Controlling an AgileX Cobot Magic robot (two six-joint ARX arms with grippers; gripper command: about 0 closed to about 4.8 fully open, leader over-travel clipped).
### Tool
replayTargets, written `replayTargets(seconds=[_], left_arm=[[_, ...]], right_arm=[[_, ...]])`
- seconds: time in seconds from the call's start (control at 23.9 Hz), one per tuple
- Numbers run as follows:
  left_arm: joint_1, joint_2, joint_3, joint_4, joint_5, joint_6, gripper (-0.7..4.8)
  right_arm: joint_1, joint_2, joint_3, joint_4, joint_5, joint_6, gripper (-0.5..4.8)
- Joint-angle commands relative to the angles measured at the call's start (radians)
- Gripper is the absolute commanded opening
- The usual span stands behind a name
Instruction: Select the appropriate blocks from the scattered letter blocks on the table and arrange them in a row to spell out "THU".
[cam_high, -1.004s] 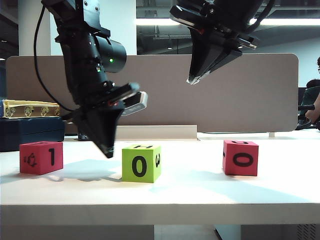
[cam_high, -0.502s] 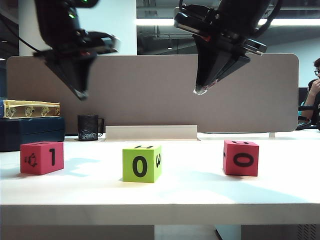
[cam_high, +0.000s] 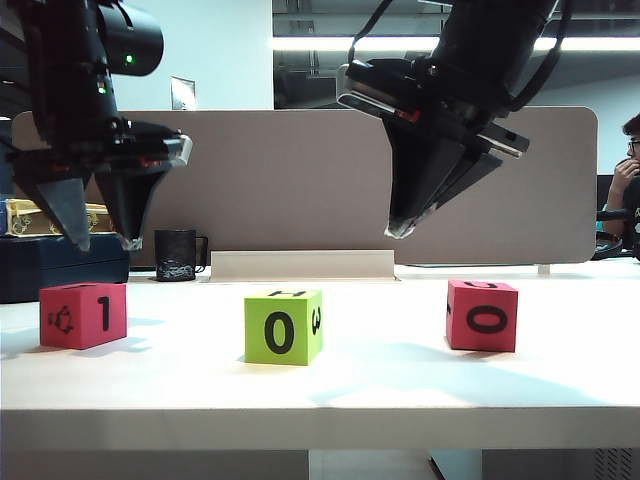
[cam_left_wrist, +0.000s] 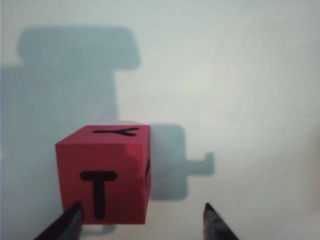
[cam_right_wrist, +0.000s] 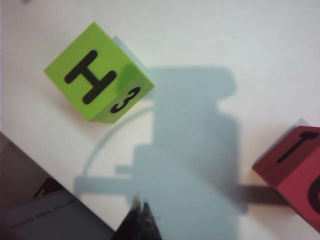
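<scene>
The fingers of the left gripper (cam_high: 98, 240) are held apart above the left red block (cam_high: 84, 315), whose top shows T, presumably so it can be straddled. The green block (cam_high: 284, 326), H uppermost, rests mid-table (cam_high: 400, 385). The right gripper (cam_high: 399, 230) hangs with fingers pressed together, holding nothing, between it and the right red block (cam_high: 482, 315).
</scene>
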Motion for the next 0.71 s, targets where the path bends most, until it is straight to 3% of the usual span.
replayTargets(seconds=[0.04,0.17,0.33,0.54,0.71], left_arm=[[0.001,0.01,0.002,0.015,-0.079,0.008,3.34],[0.002,0.023,-0.002,0.017,-0.129,0.014,3.51],[0.027,0.06,-0.002,0.022,-0.116,0.026,3.51],[0.059,0.087,-0.003,0.036,0.007,0.023,3.5],[0.062,0.096,-0.003,0.043,0.04,0.023,3.5]], right_arm=[[0.003,-0.006,0.005,0.005,-0.009,0.002,-0.01],[0.002,-0.006,0.005,-0.004,-0.009,0.002,-0.01],[0.003,-0.006,0.005,-0.006,-0.009,0.006,-0.01],[0.003,-0.006,0.005,0.0,-0.009,0.016,-0.01],[0.003,-0.006,0.006,0.0,-0.009,0.016,-0.01]])
